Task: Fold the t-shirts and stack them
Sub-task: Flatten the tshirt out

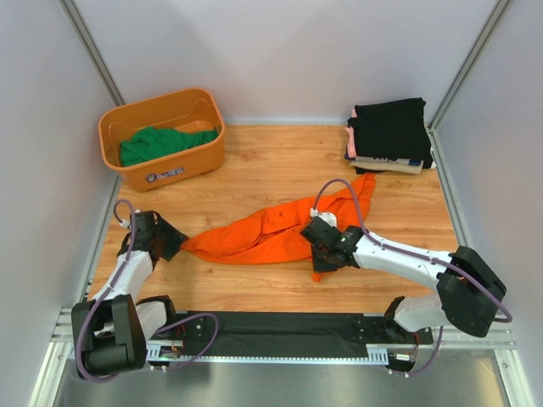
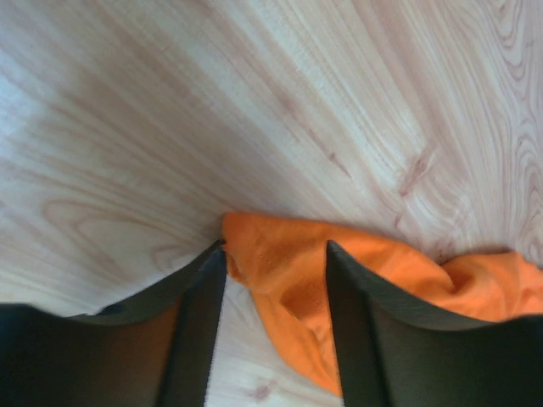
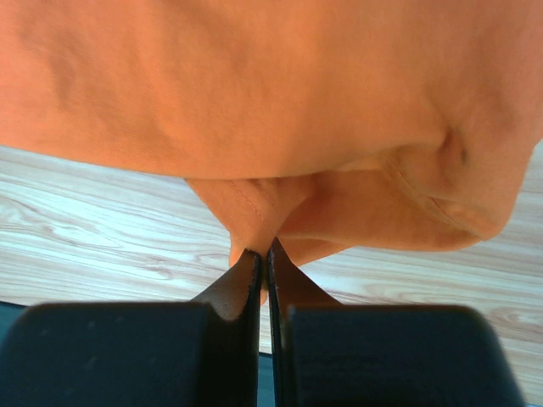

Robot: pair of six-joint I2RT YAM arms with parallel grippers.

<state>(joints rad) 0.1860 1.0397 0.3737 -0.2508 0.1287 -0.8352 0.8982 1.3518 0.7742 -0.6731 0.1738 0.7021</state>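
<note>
At the table's (image 1: 254,161) ten o'clock we see the orange basket (image 1: 204,157) with a green t-shirt (image 1: 157,144) bunched inside it. Nearer us, around eight o'clock, the left gripper (image 2: 276,254) sits low over the wood with its jaws well apart. The left tip of the orange t-shirt (image 1: 254,237) lies between its two fingers (image 2: 191,339). In the wrist view the cloth touches the inner edge of the nine o'clock finger, and we cannot tell whether either one presses on it. From there the shirt runs as a crumpled band toward three o'clock across the middle of the table, with one tail reaching off toward one o'clock. The right gripper (image 3: 263,253) meets the band near its right end, jaws closed to a thin slit and pinching a small fold of orange cloth; the rest of the shirt spreads at nine o'clock from those fingertips. At the table's two o'clock corner rests a stack of folded t-shirts (image 1: 390,127), black on top and paler ones beneath, well apart from both grippers.
</note>
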